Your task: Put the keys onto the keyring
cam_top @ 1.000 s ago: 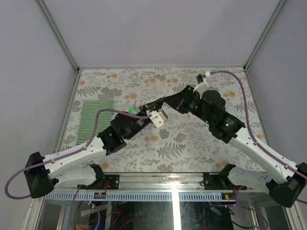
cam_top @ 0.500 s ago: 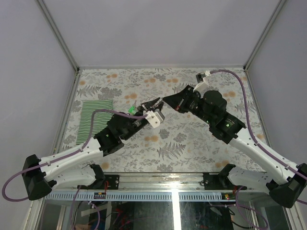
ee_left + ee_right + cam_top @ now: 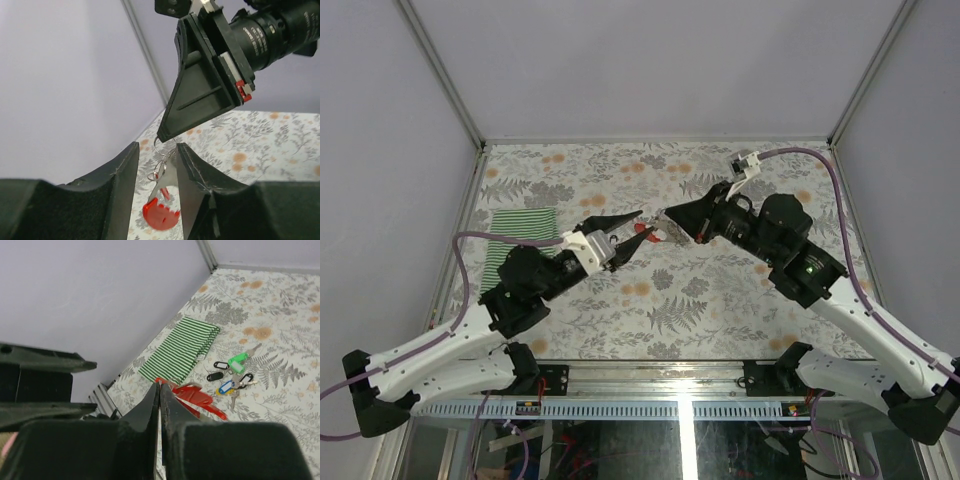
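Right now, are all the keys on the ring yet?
Not yet. Done: one red-tagged key seems to hang from the keyring. In hand: the right hand pinches that keyring in the air, and the open left hand has a finger on each side of the key. To do: the keys with green, black and blue tags lie on the table.

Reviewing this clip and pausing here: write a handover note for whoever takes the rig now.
Right gripper: shut on the keyring, held in the air, a red-tagged key hanging from it.
Left gripper: open, fingers either side of that key, gripping nothing.
Loose keys (green, black, blue tags): on the table beside the striped cloth.
Done: ring lifted.
Left: thread the loose keys on.
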Robot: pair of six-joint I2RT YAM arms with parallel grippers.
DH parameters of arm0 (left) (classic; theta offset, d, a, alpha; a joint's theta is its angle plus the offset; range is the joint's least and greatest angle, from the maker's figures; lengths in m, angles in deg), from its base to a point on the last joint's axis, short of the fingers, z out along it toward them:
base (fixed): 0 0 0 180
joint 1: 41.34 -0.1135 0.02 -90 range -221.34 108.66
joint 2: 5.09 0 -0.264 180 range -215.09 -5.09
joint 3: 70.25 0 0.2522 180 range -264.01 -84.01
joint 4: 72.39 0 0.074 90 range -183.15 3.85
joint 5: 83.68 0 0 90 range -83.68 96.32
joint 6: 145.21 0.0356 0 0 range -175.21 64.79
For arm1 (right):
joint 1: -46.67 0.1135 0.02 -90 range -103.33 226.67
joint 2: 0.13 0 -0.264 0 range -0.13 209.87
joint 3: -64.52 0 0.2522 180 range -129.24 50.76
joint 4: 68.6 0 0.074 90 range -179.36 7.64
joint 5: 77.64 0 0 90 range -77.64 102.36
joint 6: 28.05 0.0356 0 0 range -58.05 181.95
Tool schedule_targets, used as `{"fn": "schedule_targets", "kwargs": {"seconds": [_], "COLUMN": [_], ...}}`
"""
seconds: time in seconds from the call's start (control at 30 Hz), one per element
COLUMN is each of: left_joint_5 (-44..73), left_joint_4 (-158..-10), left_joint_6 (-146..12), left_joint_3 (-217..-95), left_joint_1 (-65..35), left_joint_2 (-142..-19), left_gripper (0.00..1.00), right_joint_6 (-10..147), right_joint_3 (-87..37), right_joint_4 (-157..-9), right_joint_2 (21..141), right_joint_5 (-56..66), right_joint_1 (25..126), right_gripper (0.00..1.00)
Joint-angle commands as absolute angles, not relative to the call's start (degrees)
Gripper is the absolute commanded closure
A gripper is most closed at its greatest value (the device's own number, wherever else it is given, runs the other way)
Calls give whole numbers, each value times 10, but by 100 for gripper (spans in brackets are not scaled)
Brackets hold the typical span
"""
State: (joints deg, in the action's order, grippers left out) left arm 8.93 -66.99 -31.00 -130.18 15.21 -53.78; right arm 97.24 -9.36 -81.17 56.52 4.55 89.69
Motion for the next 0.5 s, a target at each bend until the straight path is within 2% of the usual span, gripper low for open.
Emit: {"fn": "schedule_targets", "kwargs": {"seconds": [0.0, 0.2, 0.47], "left_joint_5": [123, 170, 255], "left_joint_4": [-684, -743, -714], "left_joint_6": [-390, -465, -550], "left_joint_3": [-1331, -1374, -1377], "left_joint_1": [154, 154, 154], "left_joint_2": [-516, -526, -534], "left_gripper": [63, 63, 63], "right_joint_6": [852, 754, 634], "right_joint_3": [-87, -76, -64], "right_joint_4": [-736, -732, -737], "right_joint_2": [520, 490, 436], "right_joint_5": [-47, -114, -173], "right_joint_1": [899, 899, 899], "right_gripper": [100, 100, 100]}}
